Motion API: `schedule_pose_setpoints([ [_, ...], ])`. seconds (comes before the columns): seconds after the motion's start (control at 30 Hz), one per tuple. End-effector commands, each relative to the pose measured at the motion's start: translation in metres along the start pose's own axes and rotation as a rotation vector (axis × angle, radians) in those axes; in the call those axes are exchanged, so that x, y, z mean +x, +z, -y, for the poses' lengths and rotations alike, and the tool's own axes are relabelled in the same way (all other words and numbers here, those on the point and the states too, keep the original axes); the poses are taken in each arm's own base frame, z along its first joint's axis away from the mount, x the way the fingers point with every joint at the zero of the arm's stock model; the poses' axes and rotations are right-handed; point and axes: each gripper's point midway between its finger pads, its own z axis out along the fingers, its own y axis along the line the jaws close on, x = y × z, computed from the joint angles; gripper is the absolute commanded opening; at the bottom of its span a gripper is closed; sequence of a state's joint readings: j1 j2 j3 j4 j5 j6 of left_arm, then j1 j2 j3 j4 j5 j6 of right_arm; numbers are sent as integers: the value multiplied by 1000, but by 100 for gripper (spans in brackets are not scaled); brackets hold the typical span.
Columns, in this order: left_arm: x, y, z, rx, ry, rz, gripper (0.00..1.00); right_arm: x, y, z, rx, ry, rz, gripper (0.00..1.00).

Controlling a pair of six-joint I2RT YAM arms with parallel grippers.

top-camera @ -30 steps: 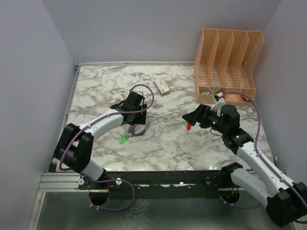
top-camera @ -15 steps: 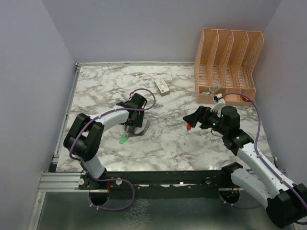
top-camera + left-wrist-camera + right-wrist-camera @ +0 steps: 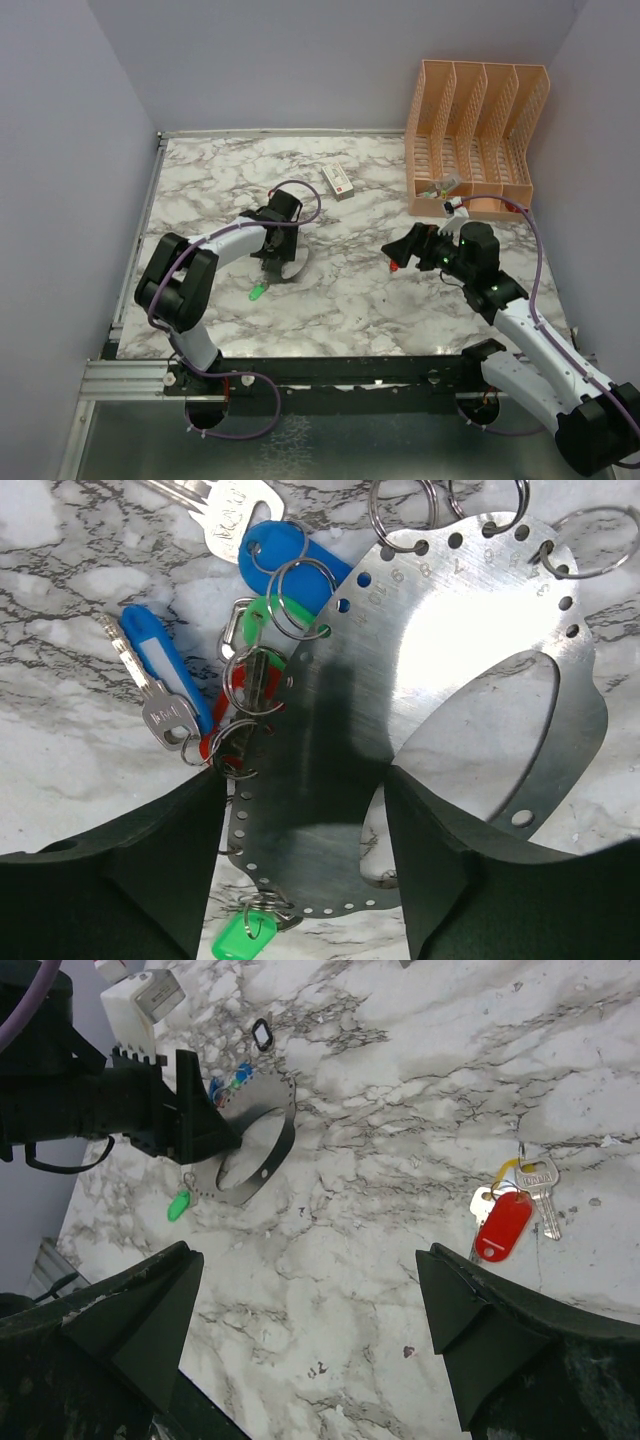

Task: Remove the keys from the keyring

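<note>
The crescent-shaped brushed-steel keyring [image 3: 470, 660] has stamped digits beside its rim holes, too faint to read. The engraving on one silver key [image 3: 232, 510] is no clearer. The keyring sits left of centre on the marble table [image 3: 200, 180]. Blue, green and red plastic-tagged keys [image 3: 280, 550] cluster on split rings along its outer rim. The left gripper [image 3: 300, 780] is closing on its band. The right gripper [image 3: 305, 1255] is spread wide and empty above a loose red-tagged key [image 3: 503, 1225].
</note>
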State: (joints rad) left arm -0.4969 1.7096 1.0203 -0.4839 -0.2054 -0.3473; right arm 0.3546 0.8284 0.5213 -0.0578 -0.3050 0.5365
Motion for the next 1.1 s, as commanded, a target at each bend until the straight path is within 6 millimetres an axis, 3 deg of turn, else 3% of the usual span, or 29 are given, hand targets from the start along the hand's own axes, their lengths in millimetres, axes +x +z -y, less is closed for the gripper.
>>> schedule_pose_setpoints([
  [0.0,29,17,10,56,3,-99,62,7,-1,2,-2,-16,-16,100],
  [0.17,32,16,14,83,-15,-101,56,8,-1,-2,-27,-15,-22,100],
  [0.5,25,5,55,318,-132,-42,38,20,14,-9,-106,45,-67,100],
  [0.9,18,-15,83,513,-227,31,33,36,46,-12,-189,184,-117,100],
  [1.07,20,-16,84,526,-225,35,33,36,66,-15,-215,226,-128,96],
])
